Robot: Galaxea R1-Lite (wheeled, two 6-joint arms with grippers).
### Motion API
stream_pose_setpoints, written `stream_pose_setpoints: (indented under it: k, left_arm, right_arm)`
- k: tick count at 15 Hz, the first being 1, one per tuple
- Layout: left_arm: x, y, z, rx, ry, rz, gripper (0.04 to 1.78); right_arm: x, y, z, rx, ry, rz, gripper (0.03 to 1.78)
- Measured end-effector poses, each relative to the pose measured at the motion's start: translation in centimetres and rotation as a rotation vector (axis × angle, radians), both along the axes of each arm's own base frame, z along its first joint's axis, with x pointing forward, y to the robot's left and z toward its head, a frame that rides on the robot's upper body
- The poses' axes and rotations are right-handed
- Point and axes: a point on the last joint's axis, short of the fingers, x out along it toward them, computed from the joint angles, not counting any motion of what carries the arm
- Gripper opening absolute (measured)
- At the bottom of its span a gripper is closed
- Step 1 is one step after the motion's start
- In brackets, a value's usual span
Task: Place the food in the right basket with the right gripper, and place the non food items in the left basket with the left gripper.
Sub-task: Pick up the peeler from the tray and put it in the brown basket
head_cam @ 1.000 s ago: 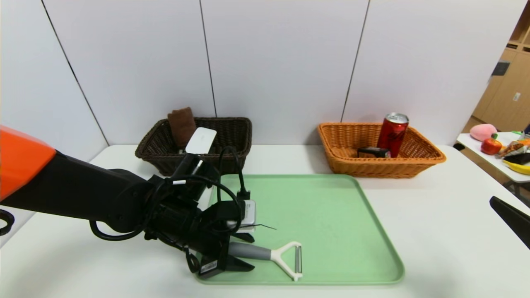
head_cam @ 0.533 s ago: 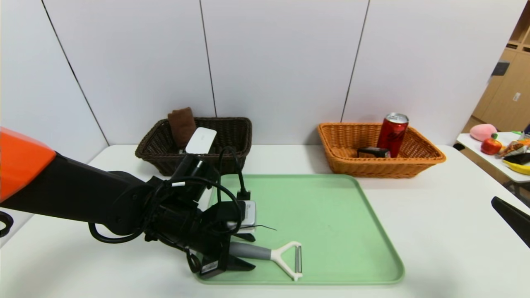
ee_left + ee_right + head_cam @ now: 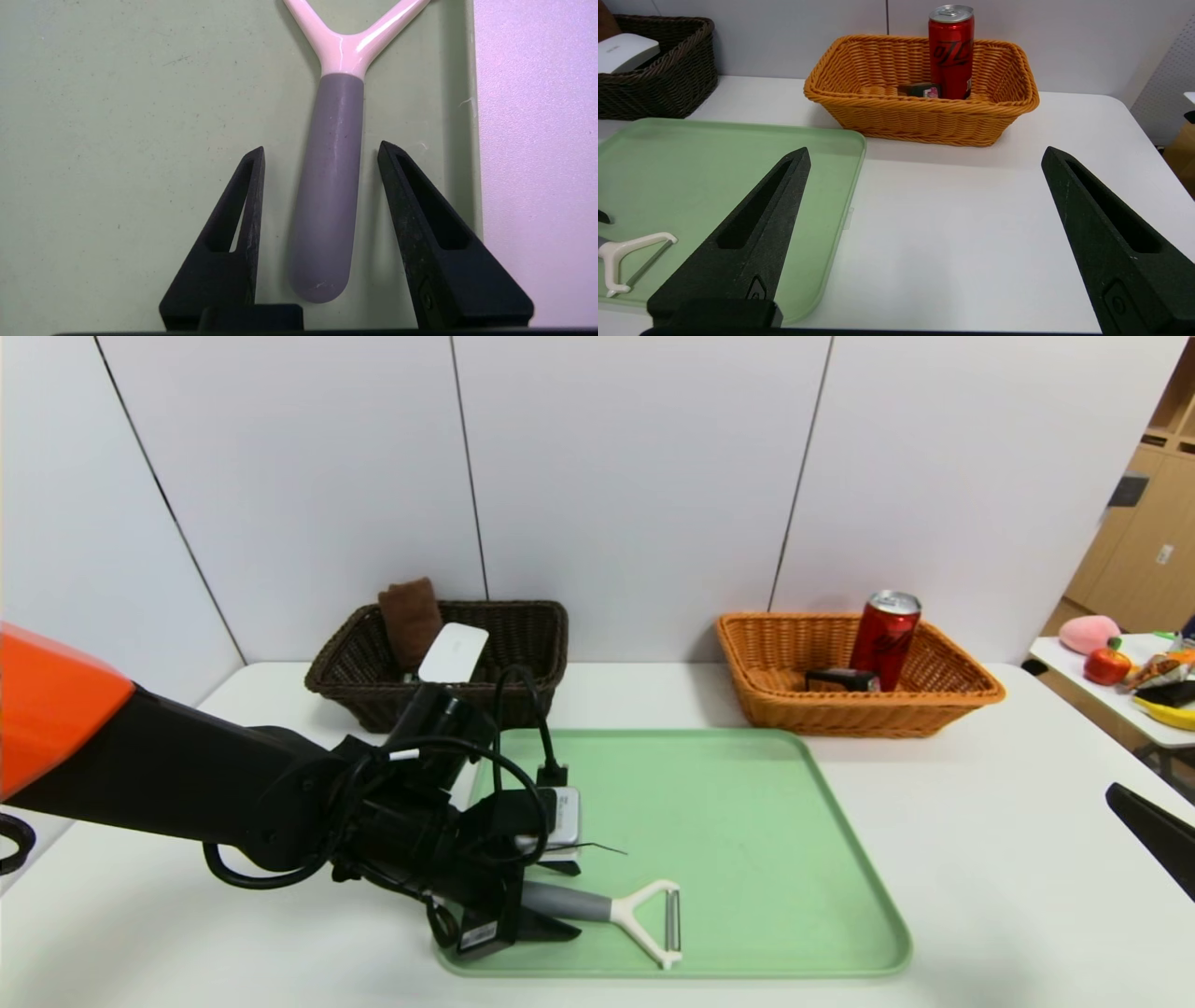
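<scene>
The grey-handled white peeler (image 3: 637, 915) lies on the green tray (image 3: 747, 821) near its front left corner. My left gripper (image 3: 577, 903) is low over it and open. In the left wrist view the grey handle (image 3: 334, 163) lies between the two fingers with a gap on each side. The dark brown left basket (image 3: 532, 616) holds a brown towel (image 3: 409, 616) and a white case (image 3: 453, 651). The orange right basket (image 3: 934, 709) holds the red can (image 3: 885, 639) and a small black box (image 3: 840, 679). My right gripper (image 3: 925, 150) hovers open and empty over the table's right side.
The tray's rim (image 3: 469, 116) runs close beside one left finger, with white table beyond it. A side table (image 3: 1111, 695) with toy foods stands at the far right. A wall of white panels rises behind both baskets.
The left gripper has crept slightly to the right along the peeler handle. Its fingers stay apart. Nothing else moved.
</scene>
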Motion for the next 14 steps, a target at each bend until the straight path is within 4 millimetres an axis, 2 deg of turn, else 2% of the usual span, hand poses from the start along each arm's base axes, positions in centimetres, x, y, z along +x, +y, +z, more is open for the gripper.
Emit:
stream_pose_setpoints:
  k: [14]
  left_arm:
    - [-0.13,0.14,-0.56,-0.008,-0.010,0.001,0.86]
  right_arm:
    - [0.00,0.00,0.00,0.000,0.000,0.001,1.71]
